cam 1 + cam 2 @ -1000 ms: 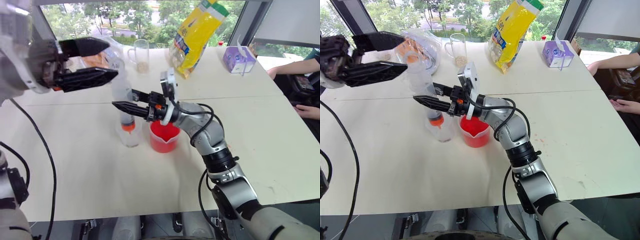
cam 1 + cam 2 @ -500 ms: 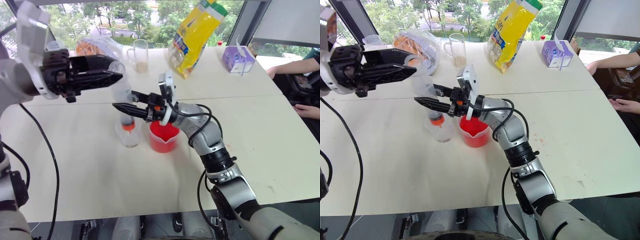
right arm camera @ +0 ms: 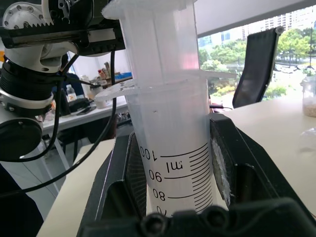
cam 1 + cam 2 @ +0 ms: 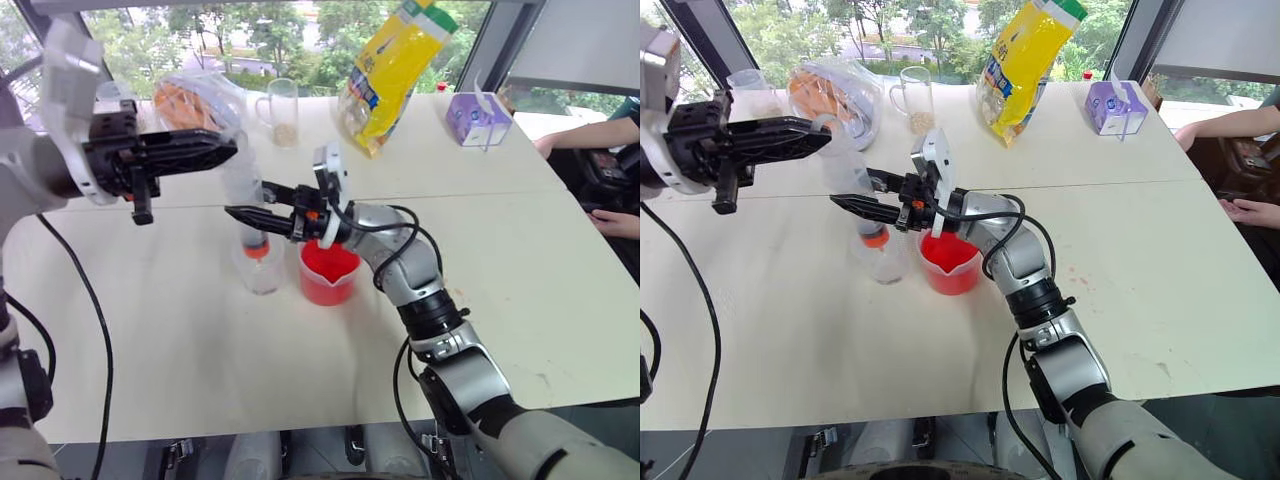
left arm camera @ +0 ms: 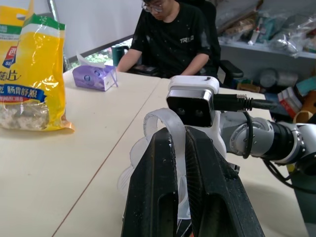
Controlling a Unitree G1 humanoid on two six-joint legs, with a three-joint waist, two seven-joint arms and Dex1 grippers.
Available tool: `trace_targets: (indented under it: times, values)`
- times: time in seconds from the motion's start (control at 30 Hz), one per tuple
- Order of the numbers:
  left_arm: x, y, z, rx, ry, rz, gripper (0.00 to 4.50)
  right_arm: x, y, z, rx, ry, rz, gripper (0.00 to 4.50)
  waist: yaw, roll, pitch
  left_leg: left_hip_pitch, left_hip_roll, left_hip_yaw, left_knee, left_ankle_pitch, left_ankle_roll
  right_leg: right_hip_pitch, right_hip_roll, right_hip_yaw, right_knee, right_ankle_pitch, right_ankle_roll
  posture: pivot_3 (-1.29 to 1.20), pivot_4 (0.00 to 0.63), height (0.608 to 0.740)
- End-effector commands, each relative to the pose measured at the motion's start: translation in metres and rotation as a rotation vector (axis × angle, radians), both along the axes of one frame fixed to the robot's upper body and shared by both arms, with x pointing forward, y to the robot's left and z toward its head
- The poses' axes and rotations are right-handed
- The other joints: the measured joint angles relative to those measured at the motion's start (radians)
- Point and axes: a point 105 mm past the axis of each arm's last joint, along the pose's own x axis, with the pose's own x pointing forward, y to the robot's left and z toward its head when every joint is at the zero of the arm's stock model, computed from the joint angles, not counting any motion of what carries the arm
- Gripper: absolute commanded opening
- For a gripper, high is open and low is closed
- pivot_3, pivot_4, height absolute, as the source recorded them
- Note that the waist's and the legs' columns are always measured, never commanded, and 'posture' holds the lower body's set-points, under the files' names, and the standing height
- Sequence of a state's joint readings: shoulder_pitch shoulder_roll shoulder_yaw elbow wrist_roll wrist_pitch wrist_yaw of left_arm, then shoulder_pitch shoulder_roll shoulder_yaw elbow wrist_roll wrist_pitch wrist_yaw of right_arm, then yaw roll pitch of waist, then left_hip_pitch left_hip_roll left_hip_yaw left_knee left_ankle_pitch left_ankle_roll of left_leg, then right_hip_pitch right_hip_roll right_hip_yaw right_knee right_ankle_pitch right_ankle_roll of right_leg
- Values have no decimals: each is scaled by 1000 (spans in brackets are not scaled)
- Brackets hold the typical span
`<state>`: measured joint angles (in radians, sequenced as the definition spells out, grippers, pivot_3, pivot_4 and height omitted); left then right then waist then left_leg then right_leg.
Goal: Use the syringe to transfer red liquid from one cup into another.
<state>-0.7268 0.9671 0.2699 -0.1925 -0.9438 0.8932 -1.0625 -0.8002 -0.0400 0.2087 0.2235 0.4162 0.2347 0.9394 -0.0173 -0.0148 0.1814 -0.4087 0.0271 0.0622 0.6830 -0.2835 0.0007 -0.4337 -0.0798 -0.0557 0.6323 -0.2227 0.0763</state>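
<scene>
The syringe [image 4: 241, 182] stands upright, its orange tip down inside the small clear cup [image 4: 260, 276] on the table. My right gripper [image 4: 248, 200] reaches in from the right and is shut on the syringe barrel [image 3: 173, 148], at the graduation marks. My left gripper [image 4: 226, 150] comes level from the left and is shut on the clear plunger top [image 5: 170, 129]. The spouted beaker [image 4: 328, 274] of red liquid stands right beside the small cup, under my right wrist.
At the back of the table stand a yellow snack bag [image 4: 395, 70], a glass mug with grains [image 4: 283, 112], a purple tissue box [image 4: 477, 118] and a plastic bag [image 4: 190, 95]. A person's arm [image 4: 590, 135] rests at the far right edge.
My left gripper, wide open a second ago, has closed on the plunger top. The right gripper has kept its hold on the barrel, and the syringe stays in the small cup.
</scene>
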Motion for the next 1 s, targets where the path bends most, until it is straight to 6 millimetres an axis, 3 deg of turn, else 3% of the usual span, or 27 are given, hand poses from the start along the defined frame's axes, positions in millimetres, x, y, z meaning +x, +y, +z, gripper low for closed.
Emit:
trace_targets:
  times: [0.03,0.53,1.0]
  values:
    - [-3,-4,-8,31,-5,-31,69,2,-6,28,66,-67,-19,1409,0,0,0,0,0,0,0,0,0,0,0,0,0,0,0,0,150,740]
    - [-1,-8,-35,74,43,-35,69,-9,-16,72,157,-126,-16,1409,0,0,0,0,0,0,0,0,0,0,0,0,0,0,0,0,150,740]
    - [-1,-10,-46,95,68,-32,69,-14,-18,85,178,-125,-6,1409,0,0,0,0,0,0,0,0,0,0,0,0,0,0,0,0,150,740]
